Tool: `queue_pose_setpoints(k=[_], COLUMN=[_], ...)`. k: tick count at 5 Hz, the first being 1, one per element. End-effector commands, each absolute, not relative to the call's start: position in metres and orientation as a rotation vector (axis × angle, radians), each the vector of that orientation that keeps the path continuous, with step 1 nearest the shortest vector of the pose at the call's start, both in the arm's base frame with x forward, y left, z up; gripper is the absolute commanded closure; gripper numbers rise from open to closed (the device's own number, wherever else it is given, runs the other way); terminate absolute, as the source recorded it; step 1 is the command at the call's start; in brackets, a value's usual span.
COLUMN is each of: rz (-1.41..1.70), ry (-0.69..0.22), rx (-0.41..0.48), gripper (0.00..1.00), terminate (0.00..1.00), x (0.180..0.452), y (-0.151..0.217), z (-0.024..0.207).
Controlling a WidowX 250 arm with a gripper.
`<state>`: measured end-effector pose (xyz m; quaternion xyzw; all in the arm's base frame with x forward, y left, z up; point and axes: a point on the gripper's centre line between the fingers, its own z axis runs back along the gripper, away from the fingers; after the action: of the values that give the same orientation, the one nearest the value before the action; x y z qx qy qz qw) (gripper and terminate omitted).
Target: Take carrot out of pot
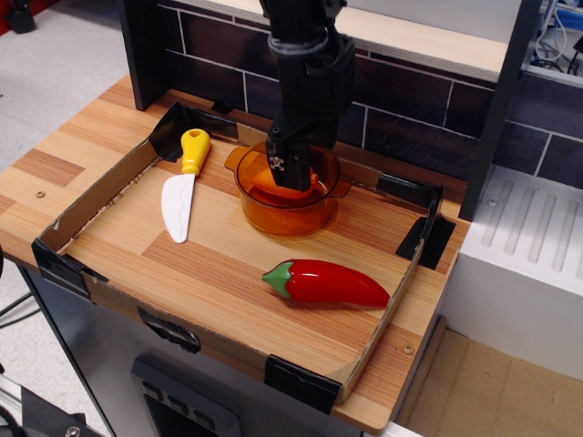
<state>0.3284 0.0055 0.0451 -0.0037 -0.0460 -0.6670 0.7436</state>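
Note:
The amber translucent pot (290,215) stands at the back middle of the wooden board. The orange carrot (258,176) lies inside it, and a good part shows to the left of the fingers and a bit to the right. My black gripper (290,175) reaches straight down into the pot, with its fingertips at the carrot. The fingers overlap in this view, so I cannot tell whether they stand open or closed on the carrot.
A red pepper with a green stem (328,283) lies in front of the pot. A toy knife with a yellow handle (181,188) lies to its left. A low cardboard wall (98,189) rings the board. A dark brick wall (401,100) stands behind.

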Motion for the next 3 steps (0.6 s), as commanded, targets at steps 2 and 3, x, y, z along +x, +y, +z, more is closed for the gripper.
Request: queue_pose_setpoints(k=[2, 3], rz=[-1.458, -1.457], ry=[-0.109, -0.094], rx=[0.054, 0.065], gripper=[0.0, 0.0], terminate=[0.0, 0.0], x=[0.327, 0.328], y=[0.01, 0.013], z=[0.037, 0.03])
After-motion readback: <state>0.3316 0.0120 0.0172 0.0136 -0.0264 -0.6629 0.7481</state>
